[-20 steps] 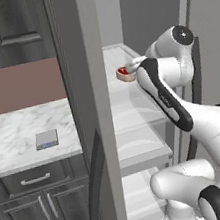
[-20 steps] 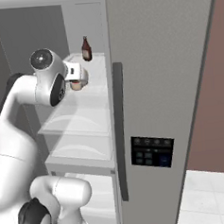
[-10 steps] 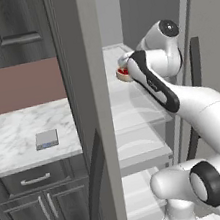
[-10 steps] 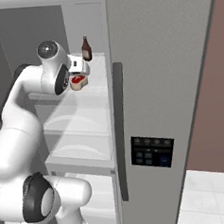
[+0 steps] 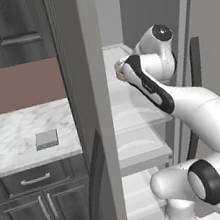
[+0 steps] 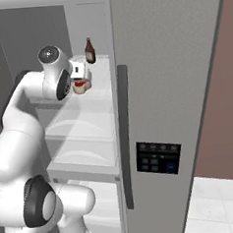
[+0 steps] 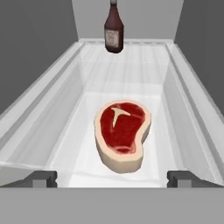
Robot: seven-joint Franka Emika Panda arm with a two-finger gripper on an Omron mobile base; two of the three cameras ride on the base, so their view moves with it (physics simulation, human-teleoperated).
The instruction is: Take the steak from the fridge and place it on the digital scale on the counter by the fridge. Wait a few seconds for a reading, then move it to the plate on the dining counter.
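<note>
the steak is lying flat on a white fridge shelf, w/ a dark bottle standing farther back. the gripper is hovering just in front of the steak – fingers spread wide, gripping nothing. the digital scale is sitting on the counter beside the fridge.

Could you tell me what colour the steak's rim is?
Pale tan around the steak, red inside; clearest in the hand view.
</note>
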